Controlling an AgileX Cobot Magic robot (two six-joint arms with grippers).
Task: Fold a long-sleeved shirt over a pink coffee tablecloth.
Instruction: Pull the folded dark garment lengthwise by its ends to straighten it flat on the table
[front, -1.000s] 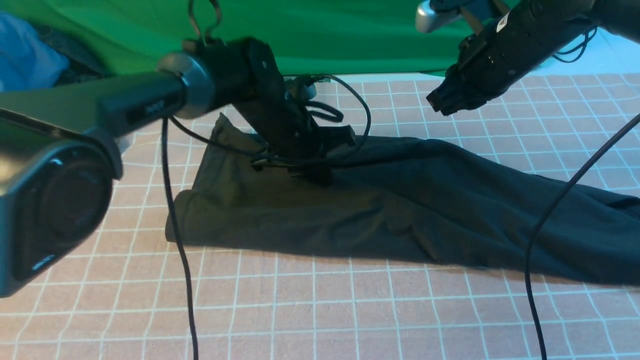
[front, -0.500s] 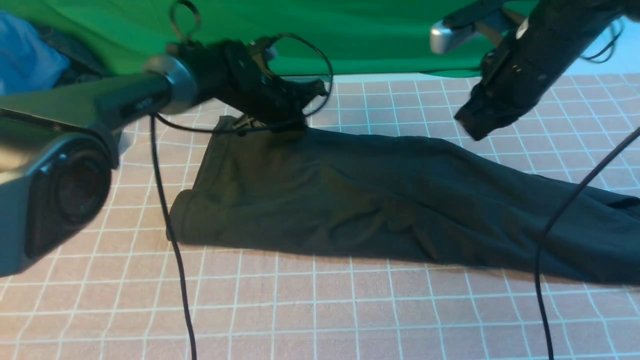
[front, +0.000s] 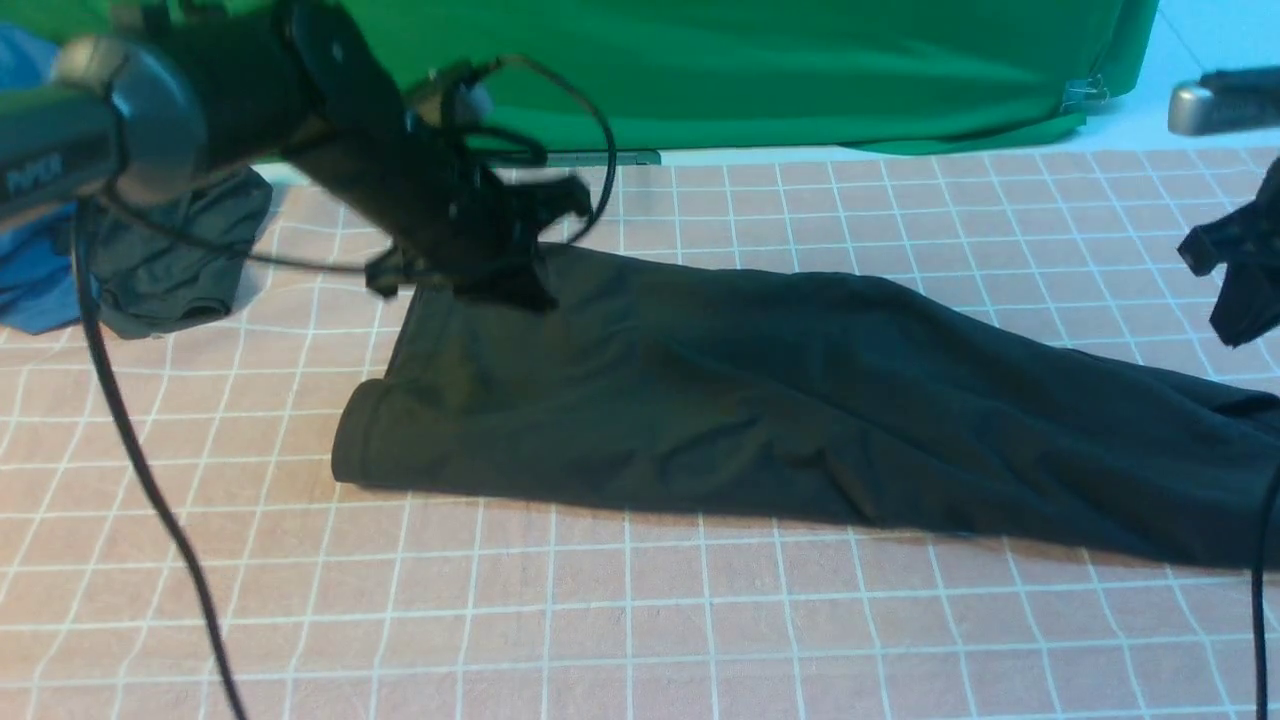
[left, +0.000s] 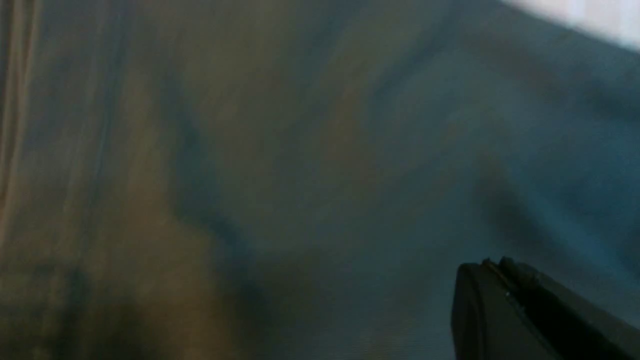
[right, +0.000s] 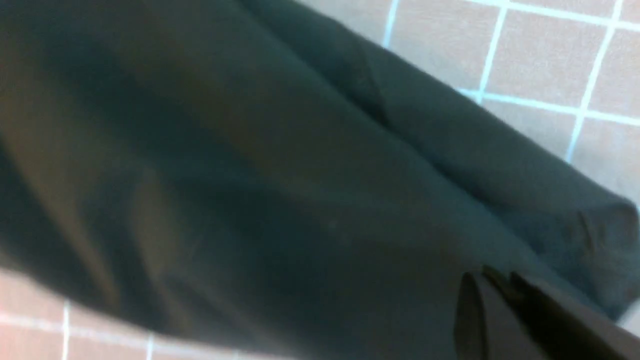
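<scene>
in the front view, the dark long-sleeved shirt (front: 800, 400) lies folded in a long band on the pink gridded tablecloth (front: 620, 620), with the left gripper (front: 520, 285) above its one end, the right gripper (front: 1235, 325) above the cloth near the right edge, and the green backdrop cloth (front: 800, 70) behind. in the left wrist view, the two fingers of the left gripper are together, and the wrinkled shirt fills almost all the view. in the right wrist view, the shirt lies across the tablecloth, but the right gripper's fingers are blurred, and whether they are apart cannot be told.
</scene>
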